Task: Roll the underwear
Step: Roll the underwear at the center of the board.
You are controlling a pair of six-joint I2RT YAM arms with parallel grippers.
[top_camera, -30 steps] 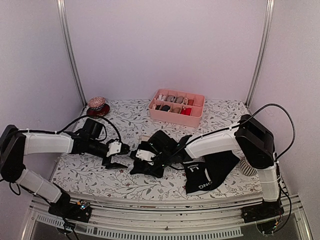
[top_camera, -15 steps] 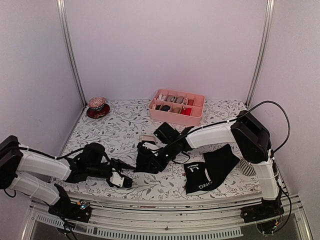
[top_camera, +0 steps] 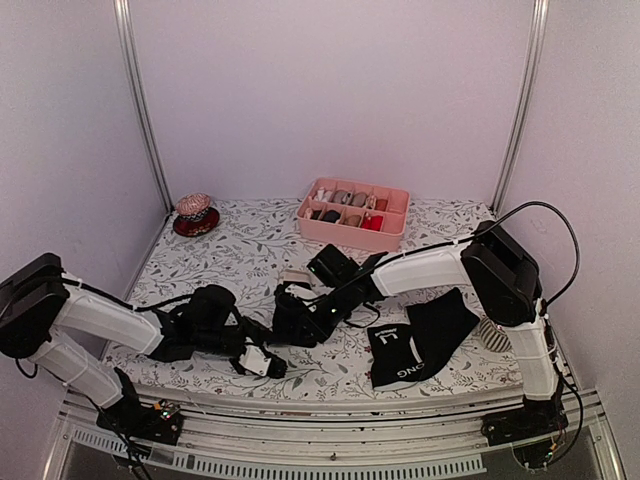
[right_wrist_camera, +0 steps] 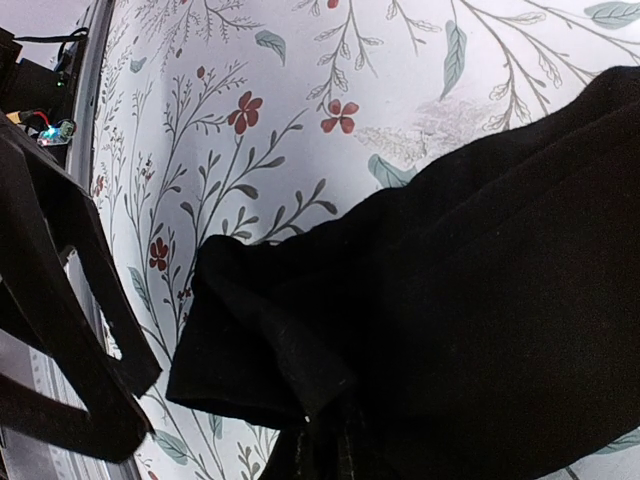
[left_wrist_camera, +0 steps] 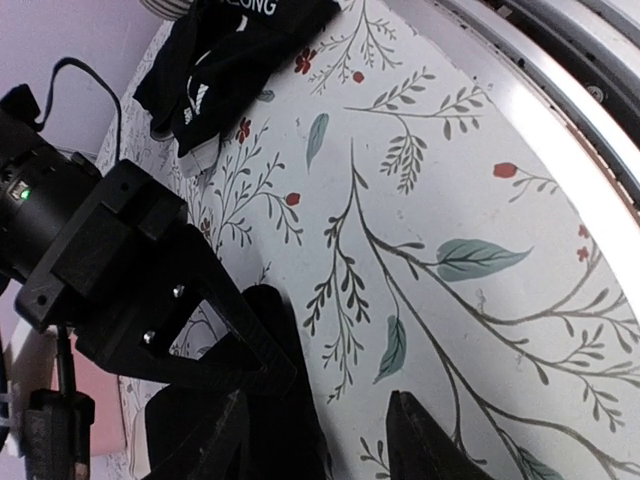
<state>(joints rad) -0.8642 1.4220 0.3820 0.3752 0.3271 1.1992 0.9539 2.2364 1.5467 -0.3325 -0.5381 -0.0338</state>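
Your right claw [right_wrist_camera: 322, 442] is clamped on the black briefs [right_wrist_camera: 455, 280]. Your left claw [top_camera: 262, 363] sits half open and empty beside them, with the pink tray [top_camera: 350, 233] behind.

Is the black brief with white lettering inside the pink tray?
No, the lettered brief lies flat on the table near the front edge, well clear of the pink tray at the back.

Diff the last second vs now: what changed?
Left gripper pulled back from the black brief to the near edge, then slid right, jaws narrowing, empty. Right gripper stayed shut on that brief, now more bunched. Lettered brief and pink tray unmoved.
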